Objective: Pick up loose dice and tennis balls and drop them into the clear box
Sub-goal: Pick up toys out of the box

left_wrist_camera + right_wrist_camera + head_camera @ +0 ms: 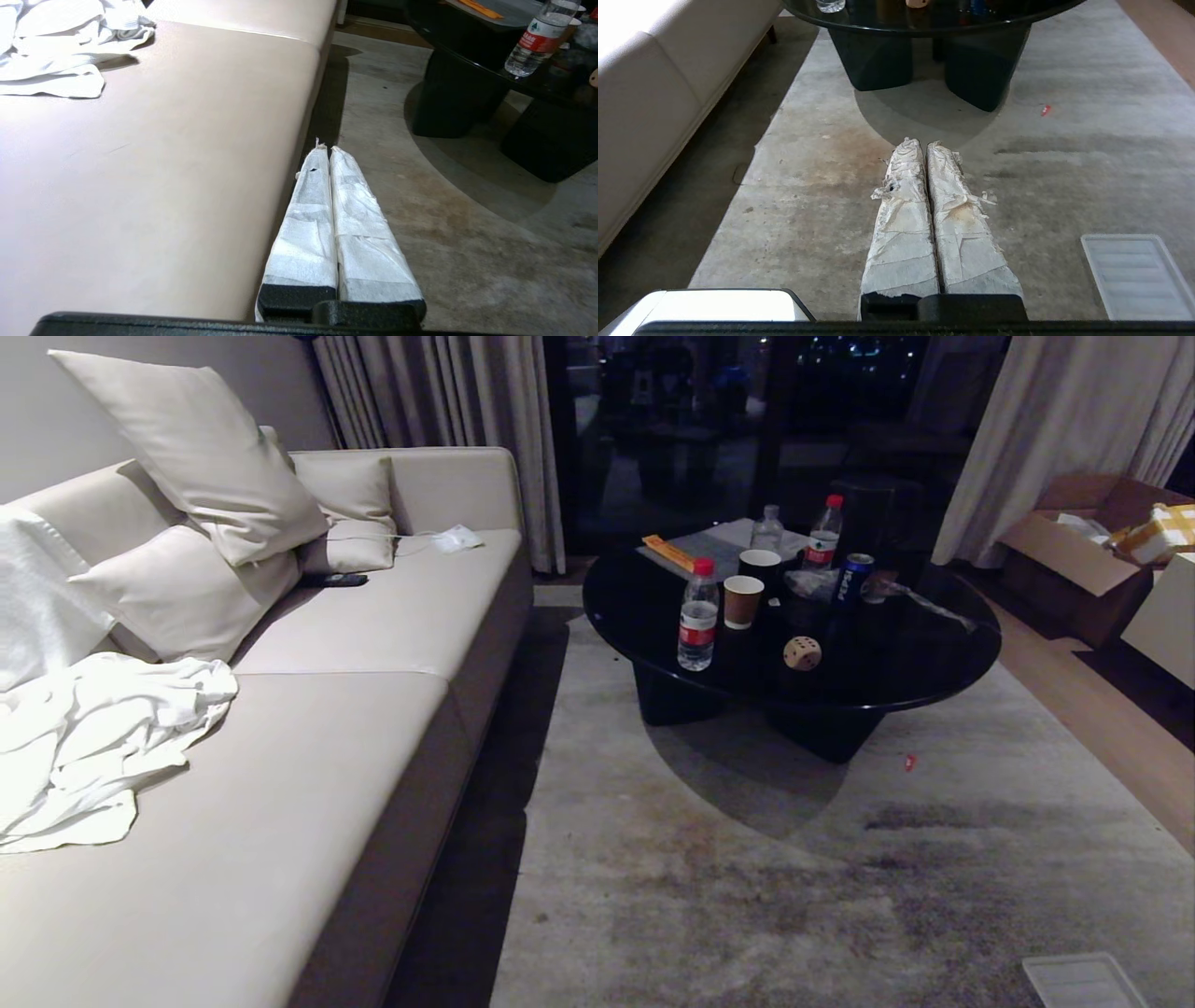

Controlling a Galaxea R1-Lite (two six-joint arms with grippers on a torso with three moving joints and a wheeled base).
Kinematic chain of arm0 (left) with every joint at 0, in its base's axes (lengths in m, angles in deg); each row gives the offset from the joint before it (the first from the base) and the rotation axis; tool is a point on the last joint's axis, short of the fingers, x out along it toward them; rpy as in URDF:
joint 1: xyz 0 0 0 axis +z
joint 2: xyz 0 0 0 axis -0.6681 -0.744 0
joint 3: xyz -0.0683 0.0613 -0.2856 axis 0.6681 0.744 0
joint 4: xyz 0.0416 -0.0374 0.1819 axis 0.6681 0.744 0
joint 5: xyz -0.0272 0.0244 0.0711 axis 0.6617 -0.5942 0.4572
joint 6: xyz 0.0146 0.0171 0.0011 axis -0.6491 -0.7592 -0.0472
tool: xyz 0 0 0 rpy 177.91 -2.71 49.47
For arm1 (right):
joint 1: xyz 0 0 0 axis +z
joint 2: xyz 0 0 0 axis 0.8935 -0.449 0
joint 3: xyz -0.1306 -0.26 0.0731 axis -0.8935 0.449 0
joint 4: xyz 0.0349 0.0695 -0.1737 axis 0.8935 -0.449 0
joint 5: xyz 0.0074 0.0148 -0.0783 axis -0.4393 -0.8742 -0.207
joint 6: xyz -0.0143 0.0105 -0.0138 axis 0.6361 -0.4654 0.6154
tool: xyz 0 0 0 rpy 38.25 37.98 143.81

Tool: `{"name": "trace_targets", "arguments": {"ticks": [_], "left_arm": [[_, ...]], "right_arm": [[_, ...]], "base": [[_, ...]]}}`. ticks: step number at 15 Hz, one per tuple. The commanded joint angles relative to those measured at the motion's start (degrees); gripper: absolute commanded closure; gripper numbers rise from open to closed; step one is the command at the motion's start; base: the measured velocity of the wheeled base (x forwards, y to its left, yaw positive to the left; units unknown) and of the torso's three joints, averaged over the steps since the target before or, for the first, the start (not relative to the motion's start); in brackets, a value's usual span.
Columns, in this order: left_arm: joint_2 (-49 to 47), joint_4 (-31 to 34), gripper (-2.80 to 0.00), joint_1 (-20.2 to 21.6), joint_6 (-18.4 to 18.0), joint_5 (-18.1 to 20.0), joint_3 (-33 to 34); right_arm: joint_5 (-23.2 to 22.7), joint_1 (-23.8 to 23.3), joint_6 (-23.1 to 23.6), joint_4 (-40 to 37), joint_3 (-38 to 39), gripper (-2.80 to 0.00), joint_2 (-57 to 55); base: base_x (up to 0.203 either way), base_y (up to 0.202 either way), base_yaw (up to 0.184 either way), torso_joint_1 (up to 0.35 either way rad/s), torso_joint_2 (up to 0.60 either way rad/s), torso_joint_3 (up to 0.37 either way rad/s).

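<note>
One of the dice, a tan wooden cube with dark pips [802, 653], sits near the front of the round black table [896, 663]; its lower edge peeks in at the right wrist view's margin [917, 3]. The tennis balls and the clear box are out of view. Neither arm appears in the head view. My left gripper [325, 149] is shut and empty, hanging low beside the sofa's front edge. Also shut and empty, my right gripper [923, 143] hovers over the grey carpet, well short of the table.
A beige sofa [355, 709] with cushions and a white cloth [93, 737] fills the left. Water bottles [697, 616], paper cups [743, 601] and a Pepsi can [852, 577] crowd the table. A flat ribbed translucent lid [1139, 275] lies on the carpet; a cardboard box [1074, 555] stands far right.
</note>
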Motion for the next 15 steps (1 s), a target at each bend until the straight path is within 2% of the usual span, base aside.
{"name": "trace_targets", "arguments": {"ticks": [1,4,15], "left_arm": [[-0.09,-0.06,0.00,0.04,0.23,-0.07,0.09],[-0.09,-0.06,0.00,-0.05,0.29,-0.07,0.09],[-0.09,-0.06,0.00,0.04,0.29,-0.07,0.09]], "right_arm": [[0.04,0.02,-0.01,-0.03,-0.01,0.00,-0.07],[0.04,0.02,-0.01,-0.03,-0.01,0.00,-0.07],[0.04,0.02,-0.01,-0.03,-0.01,0.00,-0.07]], "base": [[0.000,0.000,0.000,0.000,0.00,0.000],[0.041,0.001,0.002,0.002,0.00,0.000],[0.181,0.000,0.000,0.002,0.00,0.000]]}}
